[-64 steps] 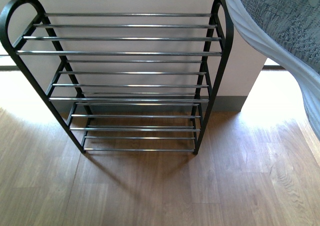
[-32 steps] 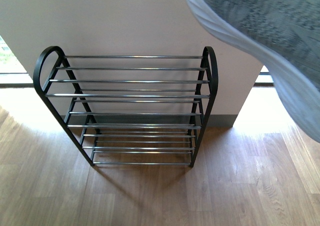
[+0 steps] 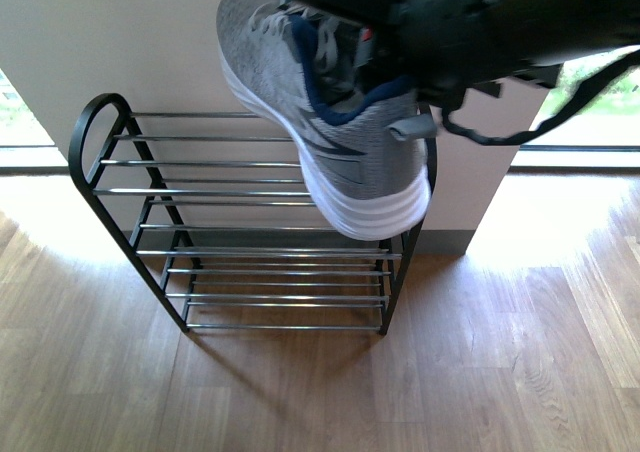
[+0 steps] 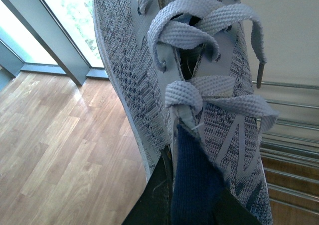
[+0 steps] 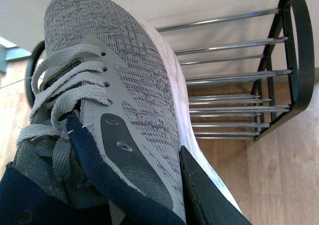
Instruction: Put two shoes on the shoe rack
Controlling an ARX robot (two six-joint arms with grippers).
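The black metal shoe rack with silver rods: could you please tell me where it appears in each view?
Front view: black metal shoe rack against the wall, partly behind the held grey knit sneaker.
Left wrist view: only rod ends, beside a sneaker's laces.
Right wrist view: rods and one end loop, past a sneaker's sole.
Shared landmark: the wooden plank floor.

Cream wall [image 3: 150, 32] stands between bright windows [image 3: 20, 117] over wood floor [image 3: 300, 392]

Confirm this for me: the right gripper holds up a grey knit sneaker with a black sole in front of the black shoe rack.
Not quite: the sole is white, not black. The front view shows the grey knit sneaker with its thick white sole, held up by the right gripper in front of the black shoe rack.
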